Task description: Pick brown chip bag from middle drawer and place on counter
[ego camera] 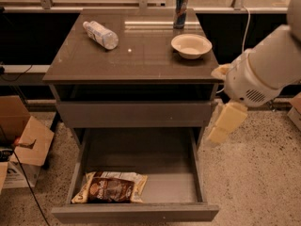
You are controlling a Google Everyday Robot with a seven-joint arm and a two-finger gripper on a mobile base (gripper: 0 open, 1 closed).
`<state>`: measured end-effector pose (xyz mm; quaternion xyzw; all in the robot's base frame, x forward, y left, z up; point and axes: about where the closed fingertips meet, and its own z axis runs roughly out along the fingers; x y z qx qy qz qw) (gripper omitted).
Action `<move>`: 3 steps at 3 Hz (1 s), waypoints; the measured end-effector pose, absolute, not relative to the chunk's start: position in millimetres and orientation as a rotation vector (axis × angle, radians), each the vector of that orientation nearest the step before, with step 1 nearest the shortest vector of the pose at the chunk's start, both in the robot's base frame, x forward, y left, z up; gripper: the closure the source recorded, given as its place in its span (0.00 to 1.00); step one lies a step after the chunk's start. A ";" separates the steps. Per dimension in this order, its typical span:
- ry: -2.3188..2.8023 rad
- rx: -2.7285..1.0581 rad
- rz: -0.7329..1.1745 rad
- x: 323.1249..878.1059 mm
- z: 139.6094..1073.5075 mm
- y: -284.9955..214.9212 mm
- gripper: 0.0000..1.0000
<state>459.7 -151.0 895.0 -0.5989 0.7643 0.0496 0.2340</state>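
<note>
The brown chip bag [110, 188] lies flat at the front left of the pulled-out middle drawer [136, 213]. The drawer's grey floor is bare behind and to the right of the bag. The counter [141, 55] is the glossy dark top of the cabinet above. My gripper [225, 122], cream-coloured, hangs from the white arm [263, 74] just right of the cabinet. It sits level with the closed upper drawer front, above and to the right of the open drawer, well away from the bag.
On the counter lie a clear water bottle [100, 34] at the back left, a white bowl [191, 45] at the right and a dark can [180, 12] at the back. A cardboard box [28, 142] stands on the floor at the left. Speckled floor [254, 173] lies at the right.
</note>
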 end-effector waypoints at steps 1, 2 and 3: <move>2.045 -1.604 0.258 464.9 869.9 -118.1 0.00; 2.017 -1.601 0.360 471.1 834.9 -76.8 0.00; 2.006 -1.582 0.431 475.9 801.0 -43.4 0.00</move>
